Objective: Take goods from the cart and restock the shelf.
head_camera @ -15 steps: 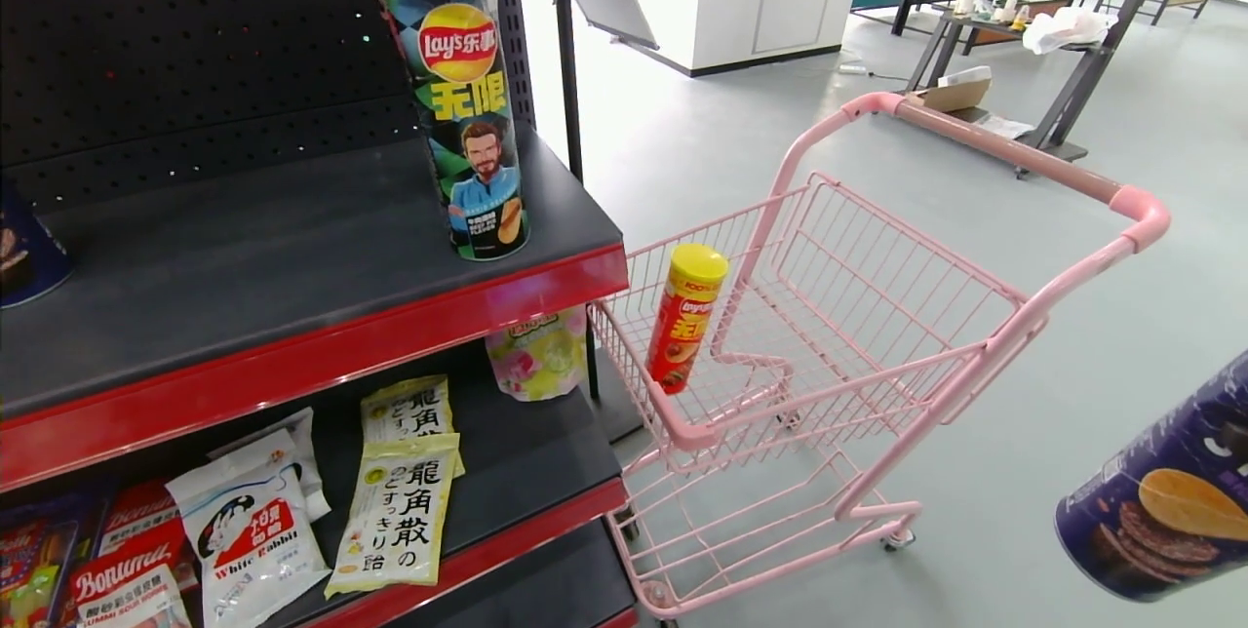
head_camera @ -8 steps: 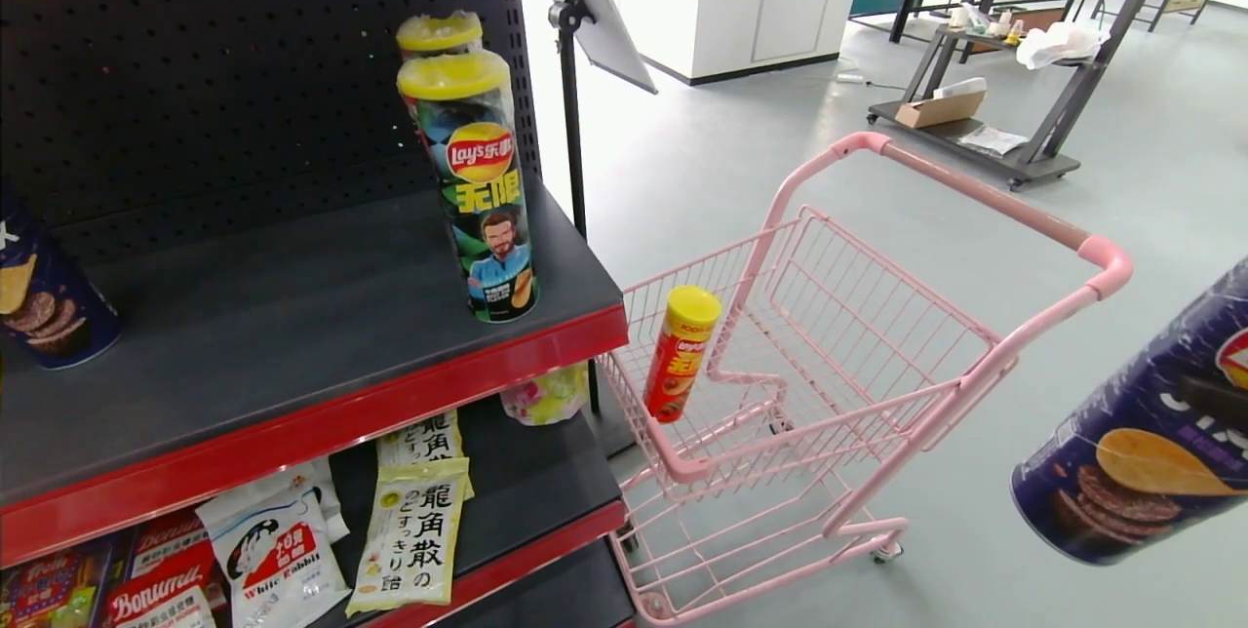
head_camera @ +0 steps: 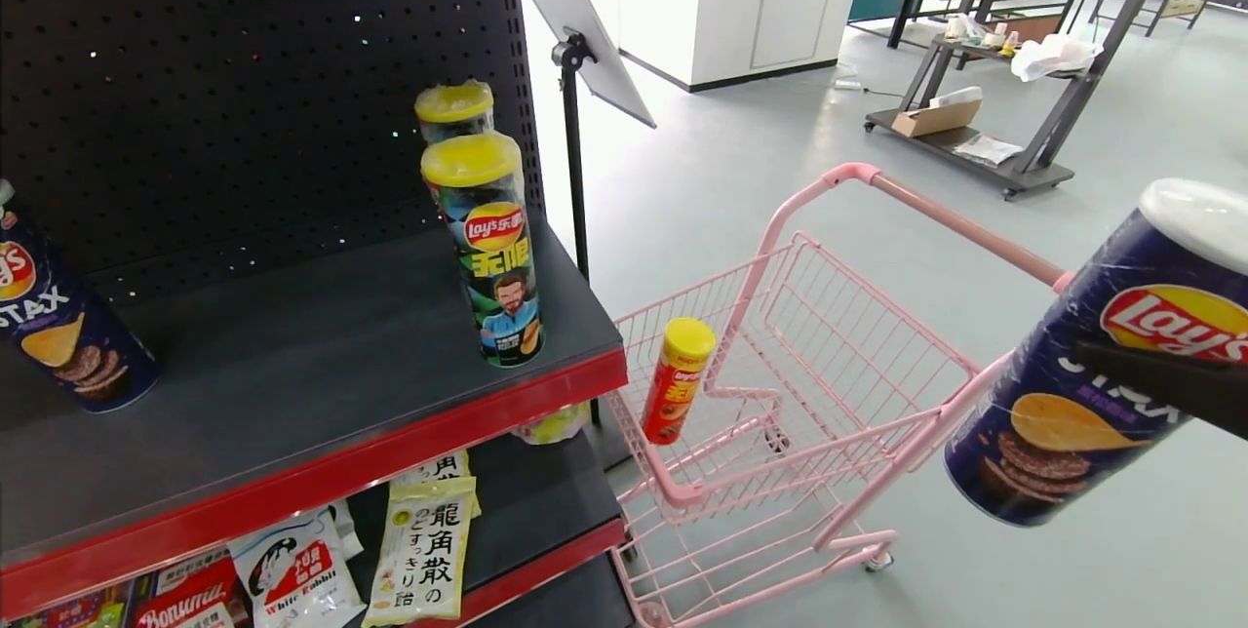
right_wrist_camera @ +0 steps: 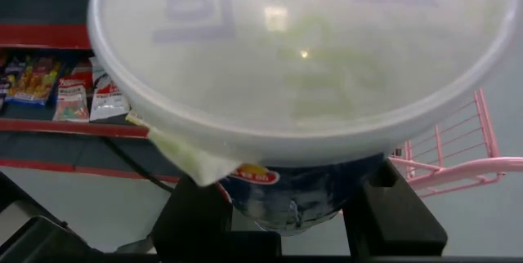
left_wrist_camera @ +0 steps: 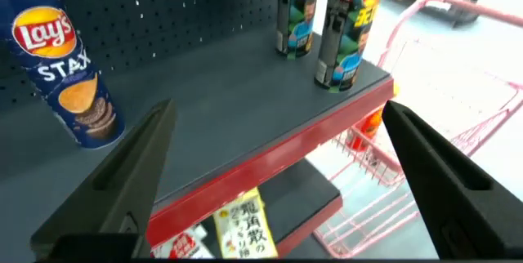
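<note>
1. Hanging out on the robot's right, near the handle of the pink cart (head_camera: 955, 223) and well apart from the shelf, is the blue can (head_camera: 1063, 413). It's tilted, with its pale lid up and its base dipping toward the cart.
2. The right gripper (right_wrist_camera: 294, 222) is pinching that can across its body. From the wrist you can see a dark finger on either side of the tube, just below the lid.
3. The left gripper (left_wrist_camera: 278, 189) is spread wide with nothing between its fingers, and it hovers in front of the top shelf (head_camera: 292, 345).
4. Up on that shelf, a matching blue can (head_camera: 58, 326) stands at the left end. Two yellow-lidded cans (head_camera: 487, 257) stand one behind the other at the right end, with bare board between the two groups.
5. Down in the cart, a red can (head_camera: 678, 379) with a yellow lid leans in the corner nearest the shelf.
6. I'd call this can light and stiff along its length. The wall looks like thin card that dents under a hard squeeze, though, and the chips inside will break if it lands hard.
7. The glossy wrap looks slippery, so a mid-body hold across the width, as it has now, seems the safest. The lid is no place to grab.
8. It'll want uprighting before it goes onto that open stretch of board.
</note>
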### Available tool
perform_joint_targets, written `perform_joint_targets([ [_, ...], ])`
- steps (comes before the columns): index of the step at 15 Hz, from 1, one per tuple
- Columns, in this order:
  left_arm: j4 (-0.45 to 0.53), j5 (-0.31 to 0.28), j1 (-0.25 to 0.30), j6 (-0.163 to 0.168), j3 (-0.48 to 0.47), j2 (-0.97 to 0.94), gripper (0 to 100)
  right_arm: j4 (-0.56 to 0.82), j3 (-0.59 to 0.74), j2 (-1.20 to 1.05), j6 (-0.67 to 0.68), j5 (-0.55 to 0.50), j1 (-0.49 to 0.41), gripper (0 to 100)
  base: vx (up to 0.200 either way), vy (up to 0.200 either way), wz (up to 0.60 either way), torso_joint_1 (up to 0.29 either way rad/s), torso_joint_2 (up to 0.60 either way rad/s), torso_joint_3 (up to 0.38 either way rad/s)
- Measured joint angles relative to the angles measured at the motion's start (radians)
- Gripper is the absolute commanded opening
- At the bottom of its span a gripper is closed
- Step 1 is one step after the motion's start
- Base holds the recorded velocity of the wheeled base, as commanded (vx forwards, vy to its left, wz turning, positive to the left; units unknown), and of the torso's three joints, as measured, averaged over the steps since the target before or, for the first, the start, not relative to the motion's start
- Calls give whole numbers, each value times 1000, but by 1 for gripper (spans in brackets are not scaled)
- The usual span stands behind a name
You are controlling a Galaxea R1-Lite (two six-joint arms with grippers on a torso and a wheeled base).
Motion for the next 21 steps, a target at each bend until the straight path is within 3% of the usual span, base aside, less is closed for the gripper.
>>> perform_joint_targets([
  [6,22,21,0,80,16,30,100,2,26,19,-30,2,0,0,0,0,600,10,-16,-11],
  [8,23,20,0,136,20,35,100,-1,33,19,-30,3,2,0,0,0,600,7,7,0],
  [10,23,20,0,169,26,43,100,2,44,14,-31,3,2,0,0,0,0,0,0,0],
  [15,24,34,2,214,22,56,100,-7,101,-25,-33,44,7,0,0,0,0,0,0,0],
  [18,23,110,2,248,20,68,100,-58,113,-41,-39,51,11,0,-200,-200,0,6,6,4],
  [21,23,112,1,253,18,76,100,-60,156,-73,-49,57,25,0,-133,0,0,2,3,-2],
])
